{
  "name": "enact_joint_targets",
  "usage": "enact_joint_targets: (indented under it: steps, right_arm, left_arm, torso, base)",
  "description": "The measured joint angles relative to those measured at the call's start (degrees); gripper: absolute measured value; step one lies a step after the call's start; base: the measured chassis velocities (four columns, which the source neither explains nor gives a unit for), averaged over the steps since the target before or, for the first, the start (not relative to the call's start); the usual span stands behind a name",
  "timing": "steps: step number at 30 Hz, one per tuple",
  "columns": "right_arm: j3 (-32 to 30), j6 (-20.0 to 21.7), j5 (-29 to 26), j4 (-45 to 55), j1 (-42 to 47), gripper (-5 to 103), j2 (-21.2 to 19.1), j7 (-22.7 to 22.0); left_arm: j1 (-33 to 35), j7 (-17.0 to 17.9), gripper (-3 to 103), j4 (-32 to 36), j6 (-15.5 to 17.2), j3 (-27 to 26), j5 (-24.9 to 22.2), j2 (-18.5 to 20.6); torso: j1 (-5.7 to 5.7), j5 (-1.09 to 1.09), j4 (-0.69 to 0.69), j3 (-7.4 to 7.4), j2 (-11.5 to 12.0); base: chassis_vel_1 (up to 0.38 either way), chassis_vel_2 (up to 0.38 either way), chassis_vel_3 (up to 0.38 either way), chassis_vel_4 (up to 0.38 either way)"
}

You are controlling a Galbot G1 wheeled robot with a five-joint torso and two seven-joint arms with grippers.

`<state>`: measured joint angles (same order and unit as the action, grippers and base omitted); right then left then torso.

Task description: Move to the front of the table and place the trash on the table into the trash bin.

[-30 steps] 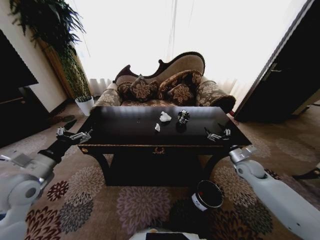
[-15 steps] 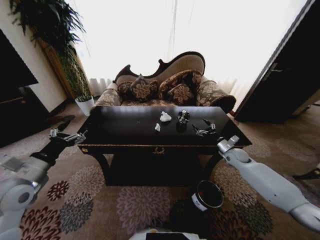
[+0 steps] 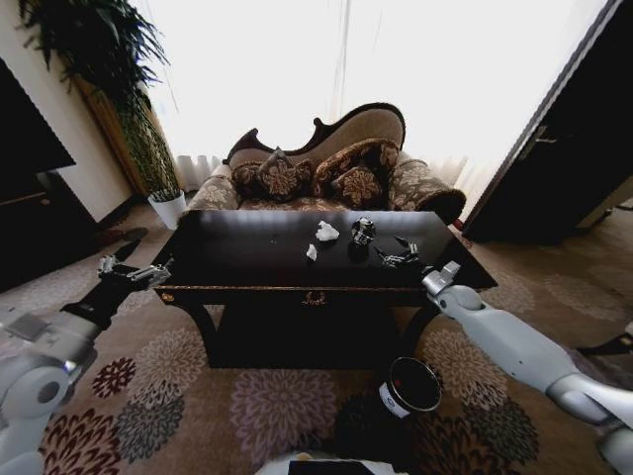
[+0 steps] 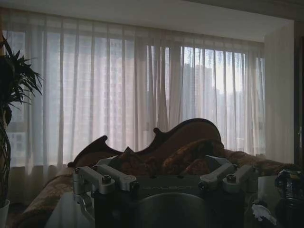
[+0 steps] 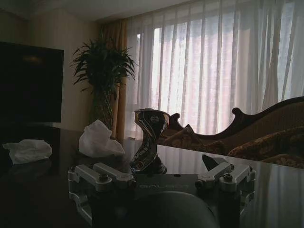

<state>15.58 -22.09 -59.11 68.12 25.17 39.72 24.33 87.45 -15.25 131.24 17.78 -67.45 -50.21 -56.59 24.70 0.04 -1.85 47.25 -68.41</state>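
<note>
The table [image 3: 247,265] stands straight ahead, its black top glossy. On it lie pieces of trash: a crumpled white paper scrap [image 3: 326,232], a smaller scrap [image 3: 311,252] and a dark crushed can [image 3: 363,231]. My right gripper [image 3: 398,253] hovers open over the tabletop, just right of the can. The right wrist view shows the can [image 5: 149,140] upright beyond the open right gripper [image 5: 160,176], with paper scraps [image 5: 97,139] beside it. My left gripper [image 3: 134,269] is open off the table's left front corner. The black trash bin [image 3: 410,386] stands on the carpet at the front right.
A patterned sofa [image 3: 326,168] sits behind the table under bright curtained windows. A white plant pot [image 3: 168,208] and a tall plant [image 3: 109,59] stand at the back left, a dark cabinet [image 3: 30,198] at the left, a dark door [image 3: 564,158] at the right.
My right arm has reached forward and to the left over the tabletop, closer to the crushed can. The left arm drew back slightly, then held still.
</note>
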Motion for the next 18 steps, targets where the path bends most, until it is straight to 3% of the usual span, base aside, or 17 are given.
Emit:
enact_joint_targets:
  steps: [4,6,9,18]
  right_arm:
    - [1.51,0.16,-0.36,0.36,-1.93,100,0.31,0.64]
    - [2.33,0.33,-0.48,1.45,-3.41,100,-0.05,1.26]
    - [2.90,0.48,-0.47,2.29,-4.77,100,-1.05,1.56]
    - [4.78,0.99,-0.50,2.03,-7.80,100,-3.90,3.08]
  left_arm:
    - [0.08,-0.03,100,-0.08,-0.01,-0.14,0.02,-0.05]
    - [0.03,-0.07,100,-0.22,-0.02,-0.31,0.02,-0.05]
    - [-0.18,-0.07,100,-0.47,-0.02,-0.34,0.01,-0.05]
    - [-1.88,-0.18,100,-1.21,-0.05,2.89,0.82,-0.78]
  torso:
    - [0.00,-0.03,-0.07,0.00,0.00]
    - [0.00,-0.03,0.06,0.00,0.00]
    - [0.00,-0.02,0.08,0.00,0.00]
    - [0.00,-0.02,-0.01,0.00,0.00]
  base:
    - [0.000,0.000,0.000,0.000]
    - [0.000,0.000,0.000,0.000]
    - [0.000,0.000,0.000,0.000]
    - [0.000,0.000,0.000,0.000]
